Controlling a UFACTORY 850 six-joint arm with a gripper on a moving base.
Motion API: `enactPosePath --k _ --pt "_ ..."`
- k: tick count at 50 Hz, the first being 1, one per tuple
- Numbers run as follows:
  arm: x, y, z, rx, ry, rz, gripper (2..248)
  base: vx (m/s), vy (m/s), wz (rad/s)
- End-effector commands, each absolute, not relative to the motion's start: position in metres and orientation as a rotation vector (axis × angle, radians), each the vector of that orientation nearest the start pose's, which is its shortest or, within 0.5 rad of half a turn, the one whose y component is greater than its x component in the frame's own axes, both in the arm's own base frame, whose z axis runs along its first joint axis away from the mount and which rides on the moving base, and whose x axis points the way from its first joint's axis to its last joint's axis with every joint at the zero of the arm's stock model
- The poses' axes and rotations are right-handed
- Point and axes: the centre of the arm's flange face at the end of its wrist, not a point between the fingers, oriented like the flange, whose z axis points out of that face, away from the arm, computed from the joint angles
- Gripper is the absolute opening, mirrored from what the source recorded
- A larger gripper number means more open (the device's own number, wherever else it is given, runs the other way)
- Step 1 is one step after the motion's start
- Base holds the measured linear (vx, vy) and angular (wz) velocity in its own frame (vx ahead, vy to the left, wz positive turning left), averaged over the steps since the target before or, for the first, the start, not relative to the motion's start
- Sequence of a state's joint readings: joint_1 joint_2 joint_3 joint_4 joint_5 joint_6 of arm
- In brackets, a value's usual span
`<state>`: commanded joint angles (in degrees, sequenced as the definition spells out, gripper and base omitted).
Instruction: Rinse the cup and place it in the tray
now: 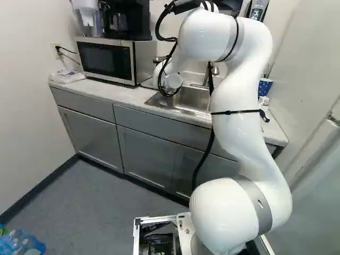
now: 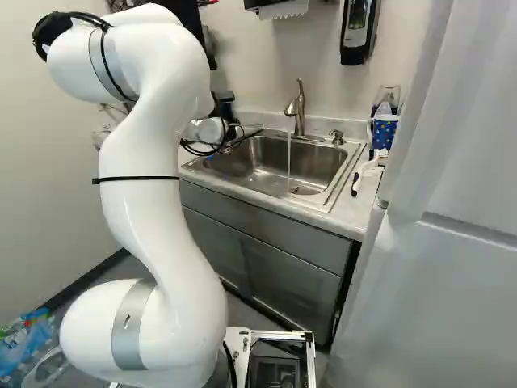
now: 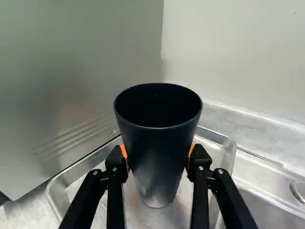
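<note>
- My gripper (image 3: 158,158) is clamped on the dark cup (image 3: 159,140), upright over the metal tray (image 3: 217,150); contact with it unclear.
- Faucet (image 2: 299,109) running into sink (image 2: 250,162), upper middle, right base view.

Rear base views share the sink (image 2: 262,163); wrist view faces tray (image 3: 164,218) closely.

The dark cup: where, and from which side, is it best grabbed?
Probably by the outer wall of the cup, below its rim, coming from the side with one finger on each flank, as the hand holds it. It is upright and open-topped, so a side grip leaves the mouth free.
</note>
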<state>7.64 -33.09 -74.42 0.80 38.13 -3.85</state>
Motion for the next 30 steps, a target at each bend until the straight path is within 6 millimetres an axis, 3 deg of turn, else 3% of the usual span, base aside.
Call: enactPosePath --k 9,10,15,16,20,21,25,26,30 --pt "0.6893 0.0917 0.4534 -2.374 -0.217 -1.98 126 0.0 0.0 0.0" --pt "0.6893 0.0917 0.4534 -2.374 -0.217 -1.98 144 0.0 0.0 0.0" --pt "0.6893 0.0917 0.4534 -2.374 -0.217 -1.98 144 0.0 0.0 0.0" --pt "0.6893 0.0917 0.4534 -2.374 -0.217 -1.98 177 0.0 0.0 0.0" --pt "0.6893 0.0917 0.4534 -2.374 -0.217 -1.98 177 0.0 0.0 0.0" --pt "0.6893 0.0917 0.4534 -2.374 -0.217 -1.98 213 0.0 0.0 0.0" --pt "0.6892 0.0917 0.4547 -2.372 -0.217 -1.982 213 0.0 0.0 0.0" --pt "0.6892 0.0917 0.4554 -2.371 -0.217 -1.983 245 0.0 0.0 0.0" --pt "0.689 0.0917 0.4589 -2.366 -0.216 -1.99 245 0.0 0.0 0.0"
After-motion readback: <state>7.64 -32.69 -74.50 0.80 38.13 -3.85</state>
